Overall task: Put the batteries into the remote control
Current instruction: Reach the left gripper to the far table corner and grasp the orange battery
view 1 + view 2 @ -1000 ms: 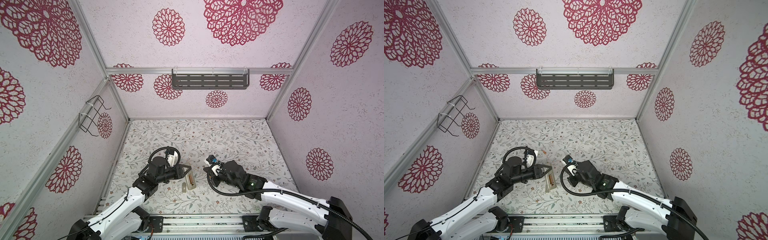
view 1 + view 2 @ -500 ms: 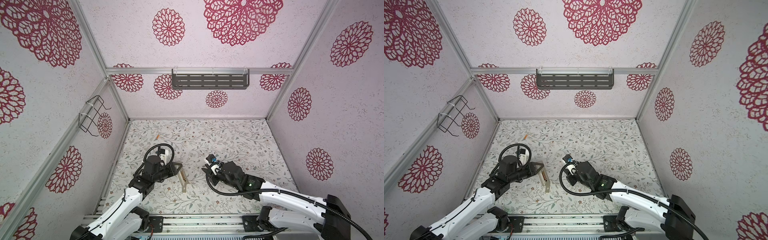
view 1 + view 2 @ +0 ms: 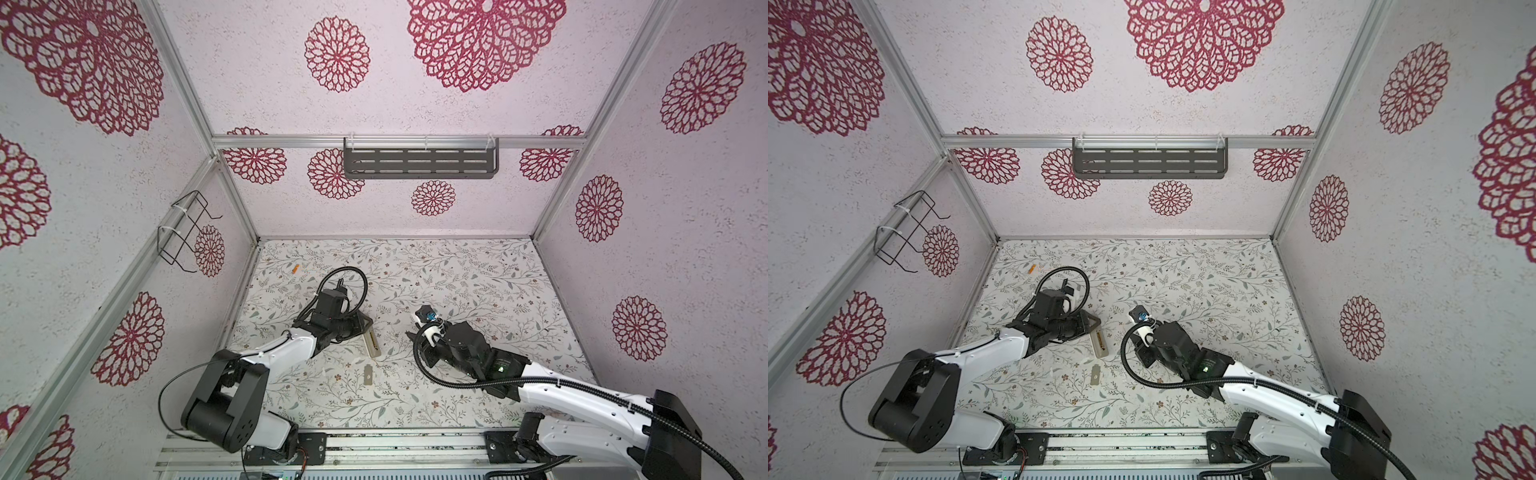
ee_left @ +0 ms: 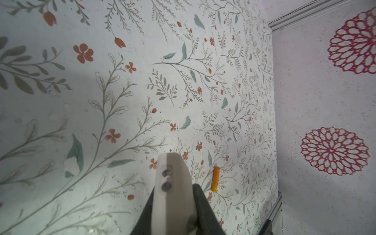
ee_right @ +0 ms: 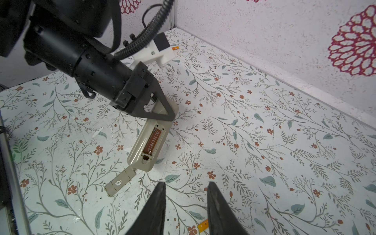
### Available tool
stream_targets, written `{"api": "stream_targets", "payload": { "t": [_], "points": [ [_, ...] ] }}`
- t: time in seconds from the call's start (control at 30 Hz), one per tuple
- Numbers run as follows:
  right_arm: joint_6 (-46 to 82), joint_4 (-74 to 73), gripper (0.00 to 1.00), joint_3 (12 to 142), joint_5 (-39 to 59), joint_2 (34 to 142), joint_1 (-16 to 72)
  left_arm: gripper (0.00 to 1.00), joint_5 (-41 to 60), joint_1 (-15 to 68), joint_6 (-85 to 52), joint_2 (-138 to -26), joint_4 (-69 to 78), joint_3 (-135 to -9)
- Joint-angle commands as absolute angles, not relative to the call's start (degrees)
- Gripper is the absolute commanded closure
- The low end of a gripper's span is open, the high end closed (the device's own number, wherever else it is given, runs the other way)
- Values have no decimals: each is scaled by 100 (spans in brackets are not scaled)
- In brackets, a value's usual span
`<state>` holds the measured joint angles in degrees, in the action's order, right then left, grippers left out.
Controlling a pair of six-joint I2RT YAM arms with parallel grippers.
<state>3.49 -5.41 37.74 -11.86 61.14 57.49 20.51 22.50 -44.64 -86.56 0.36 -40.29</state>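
One battery (image 5: 203, 224) is seen on the bench (image 5: 264, 142) beside the right fingers (image 5: 156, 203), which are spread and empty; a second battery (image 4: 215, 179) lies well beyond the left fingers (image 5: 158, 117). These straddle the remote (image 5: 140, 156); a pinch cannot be confirmed. Judged light, rigid, smooth and roll-prone, each battery is best pinched mid-body.

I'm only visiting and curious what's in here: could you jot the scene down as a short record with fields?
Remote: lies back up on the table, battery bay open, no battery inside
Cover: loose on the table, close to the remote's bay end
One battery: alone near the far left corner
Left hand: fingers at the remote's other end; grip unclear
Right hand: open, empty, apart from the remote
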Motion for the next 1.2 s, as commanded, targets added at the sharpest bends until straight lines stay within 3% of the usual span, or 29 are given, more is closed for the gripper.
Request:
{"api": "stream_targets", "payload": {
  "t": [0.0,0.13,0.33,0.5,0.73,0.97,1.17],
  "points": [
    [225,-756,63,3646,-1255,5816,5597,44,1593,2135,-4061,-8893,-162,-4304],
    [57,-932,62,3475,-992,5678,5238,0,1183,1746,-3992,-8844,-606,-4554],
    [-331,-1135,61,3554,-595,6020,4923,1,234,795,-3441,-9435,-1798,-6378],
    [-410,-1605,61,3646,-144,6681,4774,4,-405,-182,-3077,-11155,-2839,-9028],
    [-155,-2169,61,3674,673,7289,4511,5,-278,-919,-2333,-13407,-3647,-11916],
    [-126,-2325,61,3633,900,7522,4327,5,-138,-1383,-1794,-14619,-3838,-13279],
    [-118,-2409,62,3612,958,7651,4186,6,362,-1661,-1493,-14823,-3792,-13328]
  ]
}}
